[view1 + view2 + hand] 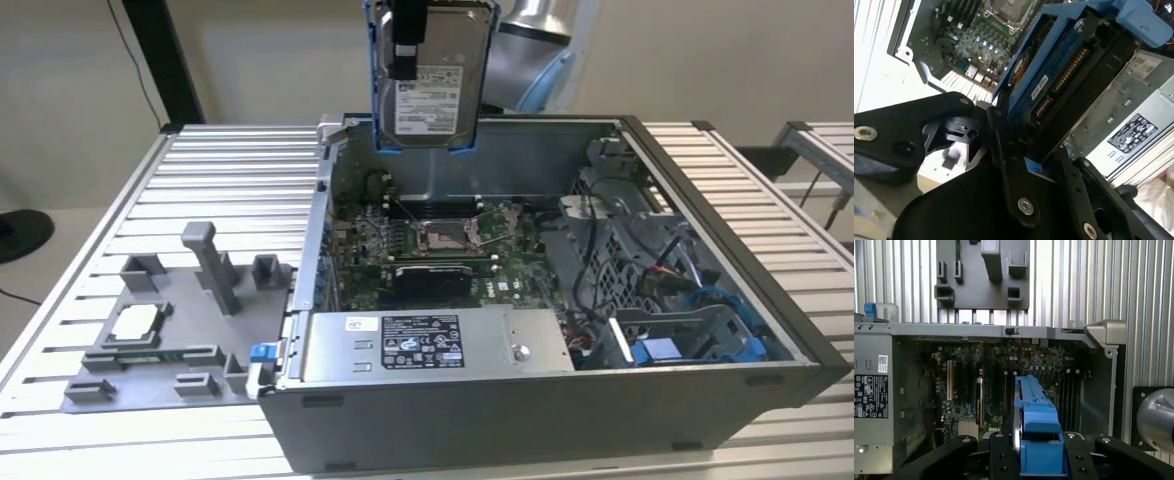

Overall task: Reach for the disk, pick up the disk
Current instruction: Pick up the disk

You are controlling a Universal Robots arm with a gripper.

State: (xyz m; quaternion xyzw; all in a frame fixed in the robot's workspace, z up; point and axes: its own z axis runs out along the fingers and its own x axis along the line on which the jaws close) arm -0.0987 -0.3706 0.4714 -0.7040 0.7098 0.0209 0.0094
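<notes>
**Above the open case: disk held aloft in the claw**

Above the open computer case (561, 300), at the top of the exterior view, the claw (404, 45) is clamped on the disk (430, 85). The disk hangs upright, its white label facing the camera, blue frame along both side edges, its lower edge near the height of the case rim. In the second wrist view the black fingers (1004, 150) press against the disk (1054, 75) at its blue frame, connector edge visible. In the first wrist view the disk (1036, 440) shows edge-on between the black finger links, blue frame toward the camera.

Below the disk lies the motherboard (441, 235) with its square socket, inside the case. The long silver box (427, 345) with a black-and-white label sits along the near wall of the case. Blue cables and a blue bracket (681, 345) sit toward the exterior view's right.

The case stands on a ribbed metal desk (227, 180). On the exterior view's left, beside the case, a grey fixture plate (167, 330) carries a small square silver chip (136, 322).
</notes>
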